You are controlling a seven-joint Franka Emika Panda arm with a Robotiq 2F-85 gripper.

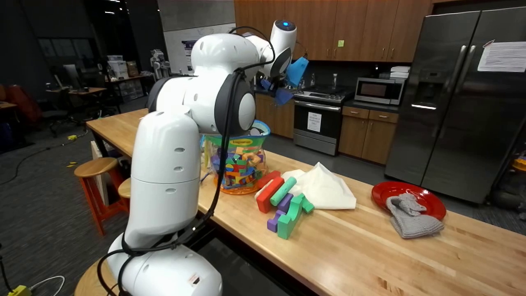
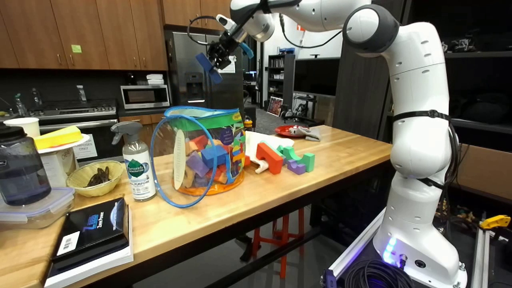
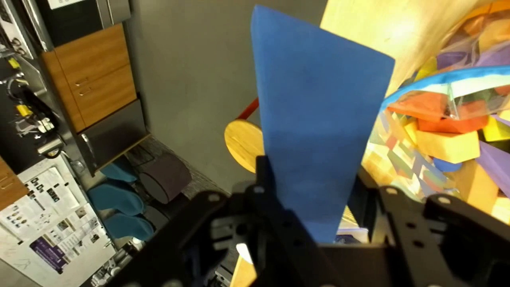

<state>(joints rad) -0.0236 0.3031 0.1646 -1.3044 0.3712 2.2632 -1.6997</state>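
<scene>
My gripper (image 3: 314, 175) is shut on a long blue block (image 3: 322, 115), with its fingers on both sides of it. In both exterior views the gripper (image 2: 219, 60) holds the blue block (image 2: 209, 68) tilted, high above the table. A clear zip bag (image 2: 208, 152) with a blue rim and green band stands below, full of coloured blocks; its open mouth shows at the right of the wrist view. Beside the bag lie a red arch block (image 2: 271, 157), a green arch block (image 1: 292, 216), a green cylinder (image 1: 283, 191) and purple blocks (image 1: 276, 221).
A white cloth (image 1: 324, 189) lies beyond the loose blocks. Farther along are a red plate (image 1: 382, 188) and a grey knit item (image 1: 417, 224). Near the bag stand a spray bottle (image 2: 139, 172), a basket (image 2: 80, 188), a black box (image 2: 92, 226) and a dark jar (image 2: 22, 168).
</scene>
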